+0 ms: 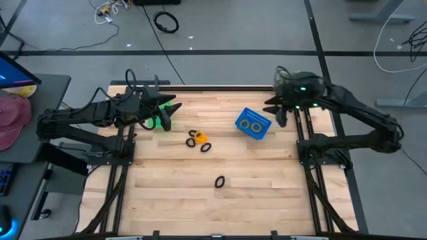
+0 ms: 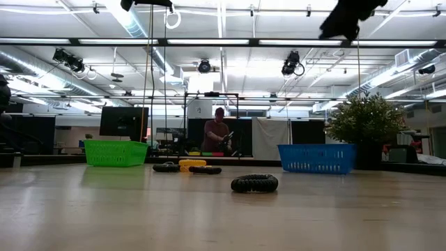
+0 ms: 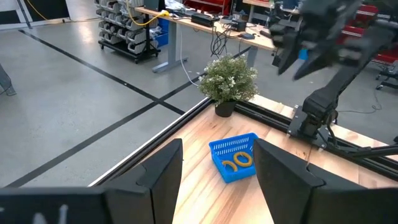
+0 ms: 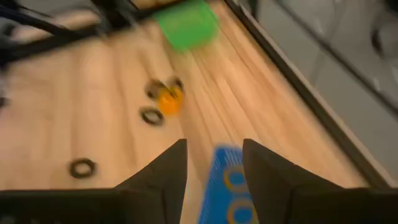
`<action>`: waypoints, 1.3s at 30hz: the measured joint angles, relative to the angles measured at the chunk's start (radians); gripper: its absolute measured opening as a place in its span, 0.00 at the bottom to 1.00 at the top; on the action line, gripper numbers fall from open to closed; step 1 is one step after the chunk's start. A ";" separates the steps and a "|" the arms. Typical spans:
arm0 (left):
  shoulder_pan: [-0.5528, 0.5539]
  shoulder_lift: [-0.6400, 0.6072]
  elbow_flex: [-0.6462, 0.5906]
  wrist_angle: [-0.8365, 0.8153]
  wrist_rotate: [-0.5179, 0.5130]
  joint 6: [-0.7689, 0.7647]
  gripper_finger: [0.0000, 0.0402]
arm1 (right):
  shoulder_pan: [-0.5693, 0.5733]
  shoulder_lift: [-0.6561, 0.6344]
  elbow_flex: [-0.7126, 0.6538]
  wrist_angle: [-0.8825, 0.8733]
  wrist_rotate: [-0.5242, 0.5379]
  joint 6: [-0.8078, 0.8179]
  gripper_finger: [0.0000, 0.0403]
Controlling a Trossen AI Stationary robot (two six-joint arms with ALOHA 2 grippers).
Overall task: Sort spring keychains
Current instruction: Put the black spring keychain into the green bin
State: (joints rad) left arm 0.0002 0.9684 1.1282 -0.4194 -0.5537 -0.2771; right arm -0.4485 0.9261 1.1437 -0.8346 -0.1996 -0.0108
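Two orange spring keychains (image 1: 253,124) lie in the blue basket (image 1: 243,117), which also shows in the left wrist view (image 3: 235,158). One orange keychain (image 1: 201,138) lies on the table among a few black ones (image 1: 205,147). A lone black keychain (image 1: 219,181) lies nearer the front edge and shows in the low view (image 2: 254,183). The green basket (image 1: 155,122) is partly hidden under my left gripper (image 1: 171,108), which hangs open and empty above it. My right gripper (image 1: 275,110) is open and empty, high up just right of the blue basket.
A potted plant (image 3: 229,84) stands at the table's far right corner. A large black cable coil (image 1: 166,22) lies on the floor beyond the table. A person (image 2: 218,136) sits far behind the table. Bare wood lies between the baskets and the front edge.
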 joint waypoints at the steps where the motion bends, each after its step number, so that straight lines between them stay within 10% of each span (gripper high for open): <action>1: 0.000 0.000 0.000 0.001 0.000 0.000 0.50 | 0.003 -0.025 -0.008 0.032 -0.017 -0.013 0.38; 24: 0.000 0.000 0.000 0.004 0.087 -0.118 0.50 | 0.102 -0.159 -0.079 0.404 -0.383 0.042 0.01; 39: 0.000 0.000 0.000 0.004 0.088 -0.127 0.50 | 0.318 0.026 -0.096 0.727 -0.253 0.057 0.00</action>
State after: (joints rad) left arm 0.0002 0.9683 1.1282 -0.4152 -0.4660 -0.4040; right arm -0.1304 0.9525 1.0477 -0.1078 -0.4529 0.0461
